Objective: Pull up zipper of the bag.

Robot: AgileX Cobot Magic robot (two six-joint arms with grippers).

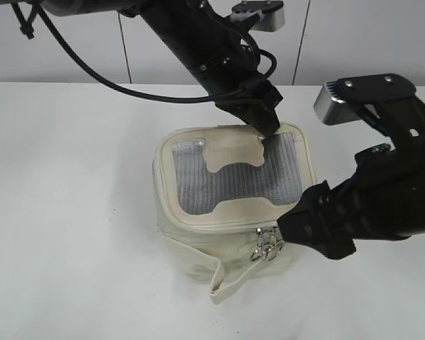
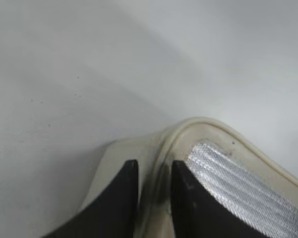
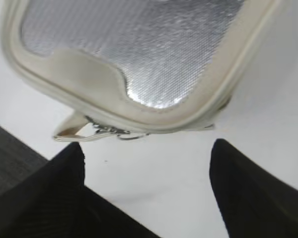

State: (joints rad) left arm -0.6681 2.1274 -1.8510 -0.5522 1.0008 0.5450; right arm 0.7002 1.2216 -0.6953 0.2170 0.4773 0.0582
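The cream bag [image 1: 191, 244] stands mid-table, with its grey ribbed window and bone-shaped patch facing up. Its two silver zipper sliders [image 1: 268, 246] sit together at the front right corner and also show in the right wrist view [image 3: 111, 131]. My left gripper [image 1: 267, 131] is at the lid's far right edge; in the left wrist view the jaws [image 2: 155, 168] pinch the cream lid rim [image 2: 203, 126]. My right gripper [image 1: 292, 228] is low beside the bag's front right corner, right of the sliders. Its jaws [image 3: 148, 148] are wide open and empty over bare table.
The bag's loose cream strap [image 1: 223, 280] hangs down at the front, also in the right wrist view [image 3: 72, 131]. The white table [image 1: 71, 212] spreads around the bag, with a pale wall behind it. The right arm's bulk [image 1: 389, 191] fills the right side.
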